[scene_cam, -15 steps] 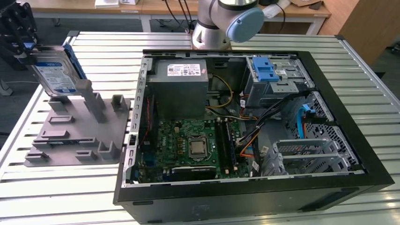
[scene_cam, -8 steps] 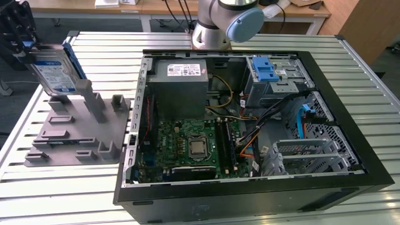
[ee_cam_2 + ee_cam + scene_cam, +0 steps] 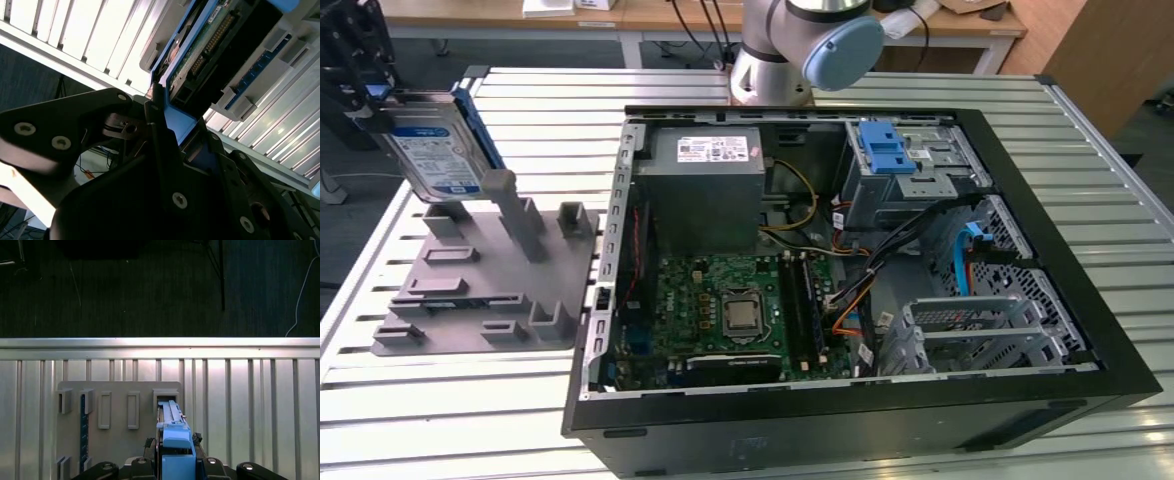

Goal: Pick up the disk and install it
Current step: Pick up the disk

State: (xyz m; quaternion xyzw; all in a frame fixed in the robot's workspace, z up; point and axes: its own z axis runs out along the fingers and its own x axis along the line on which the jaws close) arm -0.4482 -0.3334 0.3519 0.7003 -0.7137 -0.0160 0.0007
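At the exterior view's left the gripper [image 3: 371, 100] holds the disk [image 3: 438, 150] upright by its upper edge, label facing the camera; in the second wrist view the black fingers [image 3: 156, 131] are pressed against the blue bracket on both sides, clamped on it. The disk stands over the far end of the grey slotted fixture [image 3: 480, 270] on the slatted table [image 3: 454, 400], just beside one of the fixture's posts; whether its lower edge sits in a slot cannot be told. In the first wrist view the disk [image 3: 172, 437] shows edge-on, in line with a slot.

Further right lies the open computer case [image 3: 1074, 330]; inside come the grey power-supply box [image 3: 707, 185], the green motherboard [image 3: 720, 310] below it, loose cables [image 3: 854, 262] across the middle, then the blue-latched drive cage [image 3: 907, 160]; the arm's base [image 3: 787, 50] rises behind the case.
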